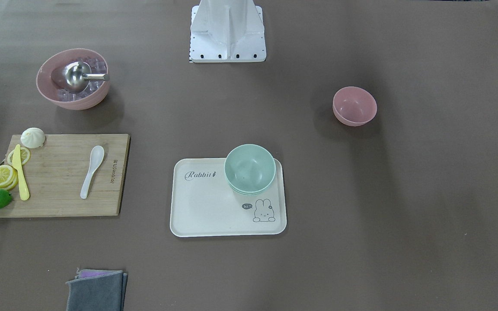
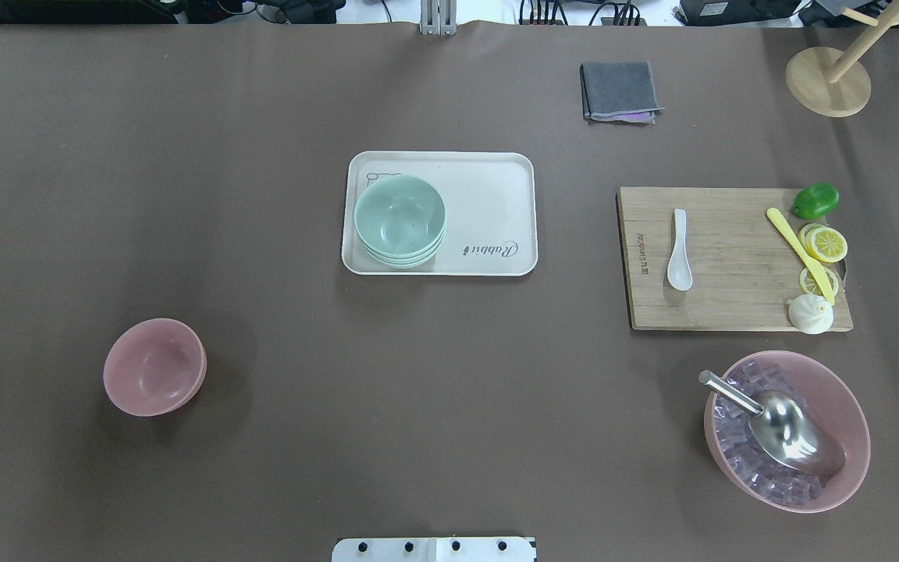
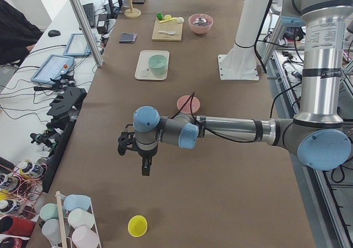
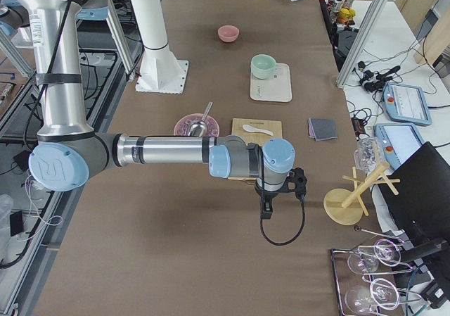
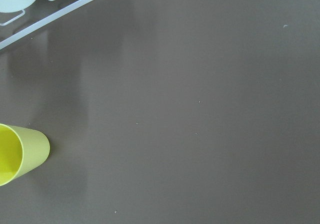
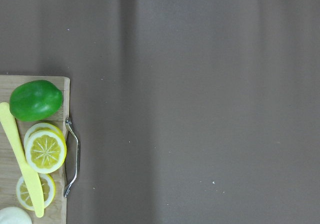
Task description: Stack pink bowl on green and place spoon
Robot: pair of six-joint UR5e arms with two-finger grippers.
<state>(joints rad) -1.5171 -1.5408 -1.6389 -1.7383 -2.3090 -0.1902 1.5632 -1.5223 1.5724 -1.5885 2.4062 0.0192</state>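
A small pink bowl (image 2: 154, 366) stands empty on the table's left part. A stack of green bowls (image 2: 399, 220) sits on the left end of a white tray (image 2: 488, 187) at mid-table. A white spoon (image 2: 680, 250) lies on a wooden cutting board (image 2: 730, 304) at the right. My left gripper (image 3: 143, 168) hangs over the table's left part, a short way beyond the pink bowl (image 3: 188, 104). My right gripper (image 4: 266, 214) hangs beyond the board's outer end (image 4: 256, 122). I cannot tell whether either is open or shut.
A large pink bowl of ice cubes with a metal scoop (image 2: 787, 429) stands near the board. A lime (image 2: 815, 200), lemon slices, a yellow knife (image 2: 799, 251) and a bun lie on the board. A grey cloth (image 2: 620, 91), a wooden stand (image 2: 828, 82) and a yellow cup (image 5: 20, 151) are nearby.
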